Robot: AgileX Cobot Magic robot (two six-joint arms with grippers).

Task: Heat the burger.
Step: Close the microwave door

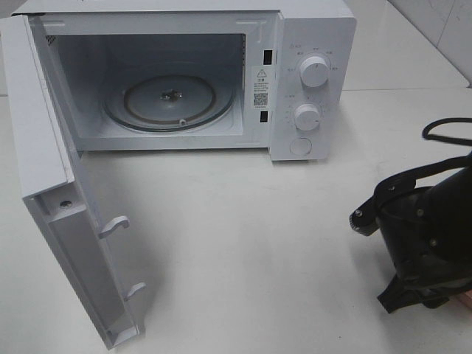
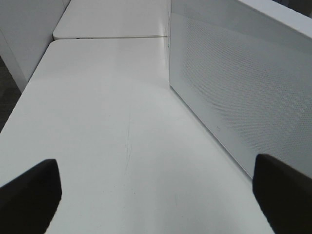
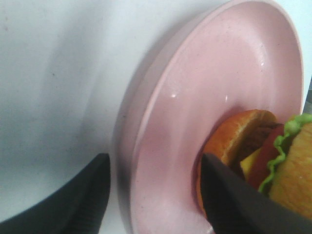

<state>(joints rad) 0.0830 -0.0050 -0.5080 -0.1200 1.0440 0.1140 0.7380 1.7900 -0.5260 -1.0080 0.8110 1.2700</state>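
Observation:
The burger (image 3: 253,151), with golden bun, green lettuce and yellow cheese, lies tipped on a round pink plate (image 3: 219,68) in the right wrist view. My right gripper (image 3: 156,165) is open and straddles the plate's rim: one finger (image 3: 87,195) is outside the plate, the other (image 3: 229,200) is inside it against the burger. In the high view only the right arm (image 1: 424,236) shows, at the lower right, and it hides the burger. My left gripper (image 2: 156,165) is open over bare table, with nothing between its fingers.
The white microwave (image 1: 310,81) stands at the back with its door (image 1: 51,184) swung wide open to the left and a glass turntable (image 1: 169,103) inside. The left wrist view shows the door's meshed outer face (image 2: 234,87). A black cable (image 1: 442,133) lies at the right.

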